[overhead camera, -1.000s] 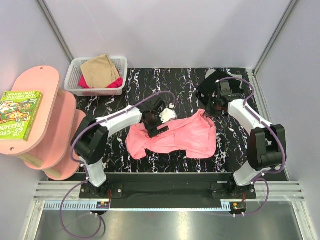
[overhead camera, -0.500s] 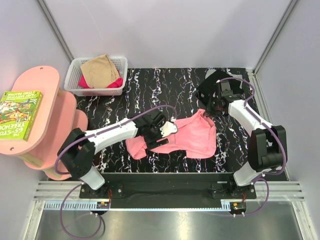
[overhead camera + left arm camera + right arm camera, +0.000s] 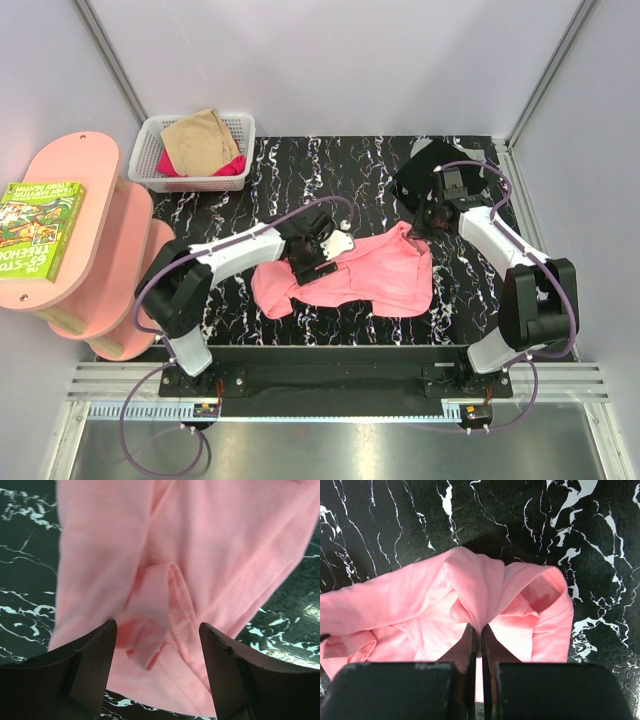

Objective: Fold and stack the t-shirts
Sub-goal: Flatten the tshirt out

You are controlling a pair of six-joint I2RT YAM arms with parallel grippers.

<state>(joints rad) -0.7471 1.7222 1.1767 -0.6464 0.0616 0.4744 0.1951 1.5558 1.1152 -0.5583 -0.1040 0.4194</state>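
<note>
Pink t-shirt (image 3: 390,275) pinched by right tool (image 3: 481,630), beneath left tool (image 3: 157,626).

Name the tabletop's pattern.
The tabletop is black with white marble veining; it shows best in the right wrist view.

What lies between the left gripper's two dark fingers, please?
A raised fold of the salmon pink cloth t-shirt, seen in the left wrist view; the left gripper is open, not closed on it.

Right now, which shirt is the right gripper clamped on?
The salmon pink shirt, spread mid-table. The tan shirt and magenta shirt sit in the basket; the black shirt lies beyond the right gripper.
</note>
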